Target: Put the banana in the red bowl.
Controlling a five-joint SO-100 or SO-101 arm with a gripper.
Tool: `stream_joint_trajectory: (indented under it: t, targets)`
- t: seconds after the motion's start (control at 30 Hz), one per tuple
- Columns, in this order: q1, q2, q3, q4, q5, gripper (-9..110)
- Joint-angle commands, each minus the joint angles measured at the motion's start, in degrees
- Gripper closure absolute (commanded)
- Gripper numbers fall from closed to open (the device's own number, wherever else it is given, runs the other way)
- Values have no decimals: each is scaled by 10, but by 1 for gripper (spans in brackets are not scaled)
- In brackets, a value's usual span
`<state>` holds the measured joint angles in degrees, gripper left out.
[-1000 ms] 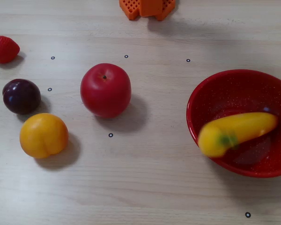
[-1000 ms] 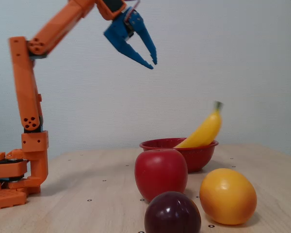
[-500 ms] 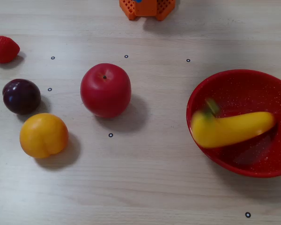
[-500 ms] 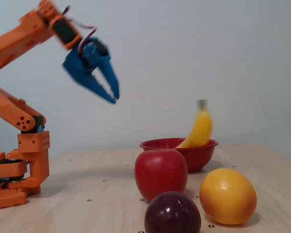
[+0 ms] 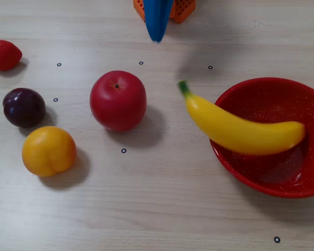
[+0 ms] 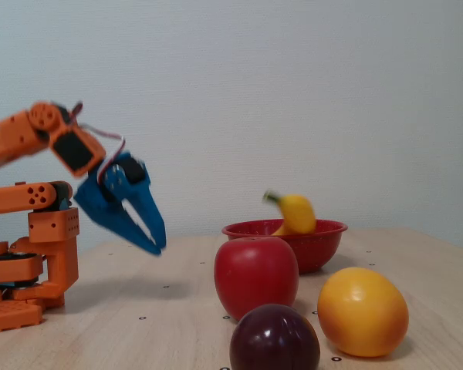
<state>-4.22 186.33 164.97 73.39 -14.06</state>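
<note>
The yellow banana (image 5: 235, 130) lies tilted across the left rim of the red bowl (image 5: 272, 102). Its blunt end is inside the bowl and its green stem sticks out over the table toward the apple. From the side, the banana (image 6: 295, 212) shows just above the red bowl (image 6: 316, 247), slightly blurred. My blue gripper (image 5: 156, 36) hangs at the top edge of the top-down fixed view, well away from the bowl. In the side view the gripper (image 6: 157, 245) is low near the arm base, its fingers close together and holding nothing.
A red apple (image 5: 118, 100) stands left of the bowl. Farther left are a dark plum (image 5: 24, 107), a round orange-yellow fruit (image 5: 48, 150) and a strawberry (image 5: 4, 55). The orange arm base (image 6: 31, 262) is at the far table edge.
The banana has tipped from steeply leaning in the bowl to lying across its left rim, stem swinging outward. The arm has folded down and back toward its base.
</note>
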Motion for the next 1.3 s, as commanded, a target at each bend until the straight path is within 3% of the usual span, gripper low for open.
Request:
stream_joint_trajectory:
  t: [0.0, 1.27]
  targets:
    - [-11, 32, 10, -26, -14, 101]
    - [21, 33, 61, -56, -39, 101]
